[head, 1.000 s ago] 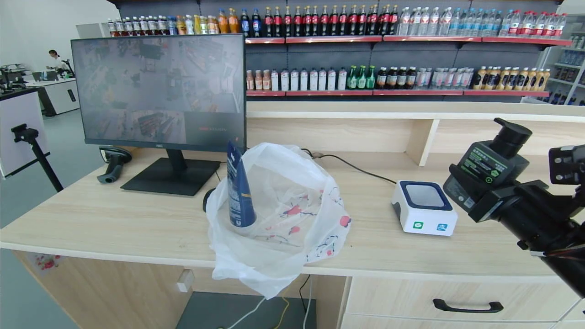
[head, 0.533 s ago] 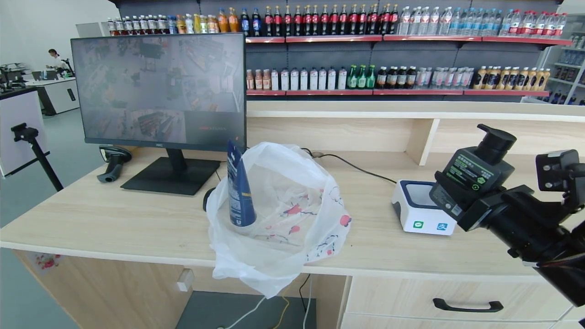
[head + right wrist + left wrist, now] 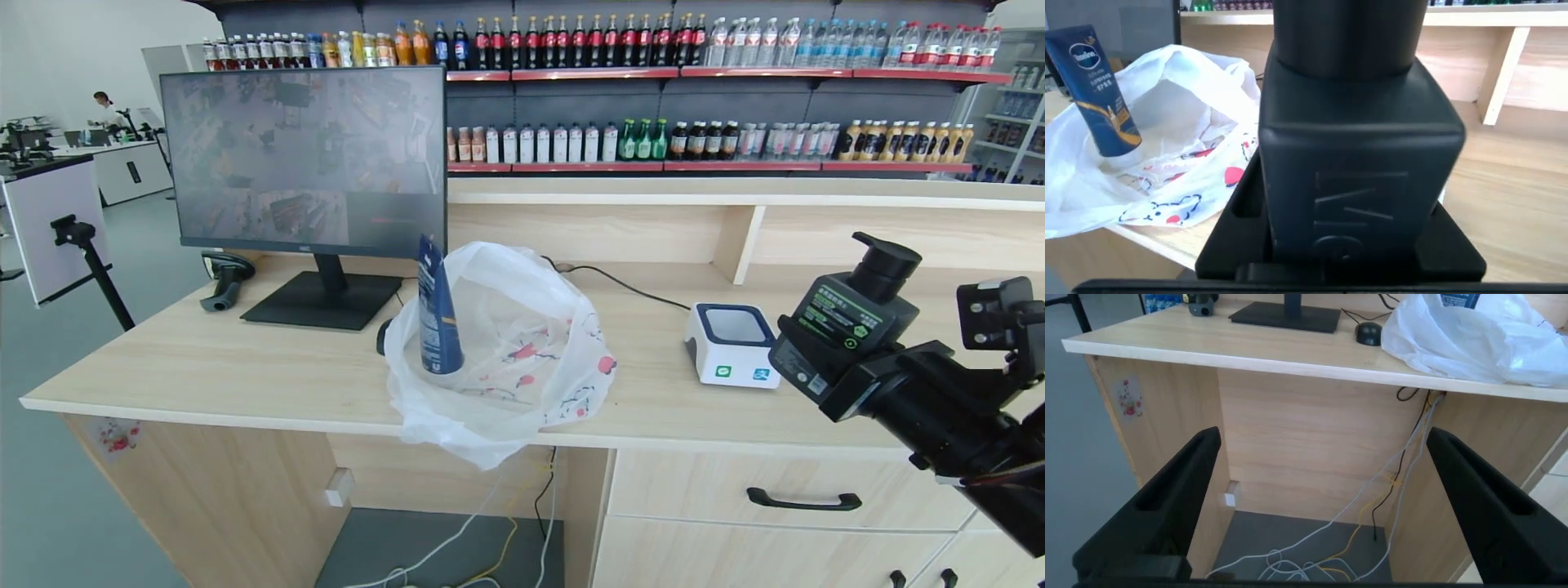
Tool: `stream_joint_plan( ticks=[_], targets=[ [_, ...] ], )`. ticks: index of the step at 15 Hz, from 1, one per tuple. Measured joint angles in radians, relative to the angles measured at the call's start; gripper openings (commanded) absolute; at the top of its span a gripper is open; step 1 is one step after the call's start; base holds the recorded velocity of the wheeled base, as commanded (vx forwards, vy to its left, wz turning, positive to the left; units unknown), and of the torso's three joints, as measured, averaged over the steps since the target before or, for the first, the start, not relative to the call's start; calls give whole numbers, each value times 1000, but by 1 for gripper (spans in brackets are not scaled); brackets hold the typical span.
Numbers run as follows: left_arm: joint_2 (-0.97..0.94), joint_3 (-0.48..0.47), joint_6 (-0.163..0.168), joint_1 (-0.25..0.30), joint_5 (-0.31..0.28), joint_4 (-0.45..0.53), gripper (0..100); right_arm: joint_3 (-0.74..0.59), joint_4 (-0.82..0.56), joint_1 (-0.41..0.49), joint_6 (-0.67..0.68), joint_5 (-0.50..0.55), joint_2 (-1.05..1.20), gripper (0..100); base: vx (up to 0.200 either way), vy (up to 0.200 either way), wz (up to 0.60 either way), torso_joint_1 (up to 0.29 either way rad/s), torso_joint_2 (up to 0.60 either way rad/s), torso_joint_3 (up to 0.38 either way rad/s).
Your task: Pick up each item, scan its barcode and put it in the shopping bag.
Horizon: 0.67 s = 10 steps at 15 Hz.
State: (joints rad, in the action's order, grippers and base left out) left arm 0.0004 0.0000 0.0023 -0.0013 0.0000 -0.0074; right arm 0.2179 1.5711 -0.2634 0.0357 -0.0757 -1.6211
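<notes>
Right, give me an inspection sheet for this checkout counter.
Surface: wooden counter.
Job's things: black bottle held in the air right of the scanner; blue tube upright in the shopping bag.
Clutter: monitor, handheld scanner, mouse.
Grippers: right gripper shut on black bottle; left gripper open, facing the counter's front.
Cables: black cable behind the shopping bag; loose wires hanging under the counter.
Surroundings: drink shelves behind.

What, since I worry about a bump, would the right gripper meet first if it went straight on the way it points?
Probably the scanner, just ahead of the right gripper and its black bottle. Its height is unclear, so it might pass over toward the shopping bag.
</notes>
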Motion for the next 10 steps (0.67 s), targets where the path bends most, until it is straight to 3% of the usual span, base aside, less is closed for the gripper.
stream_joint_plan(
  ticks=[5,10],
  targets=[
    [0,0,-2,0,1,0,100,3,-1,0,0,-1,-2,0,0,200,0,8,2,0],
    [0,0,1,0,0,1,100,10,0,-1,0,-2,-16,0,0,0,0,0,0,0]
  ],
)
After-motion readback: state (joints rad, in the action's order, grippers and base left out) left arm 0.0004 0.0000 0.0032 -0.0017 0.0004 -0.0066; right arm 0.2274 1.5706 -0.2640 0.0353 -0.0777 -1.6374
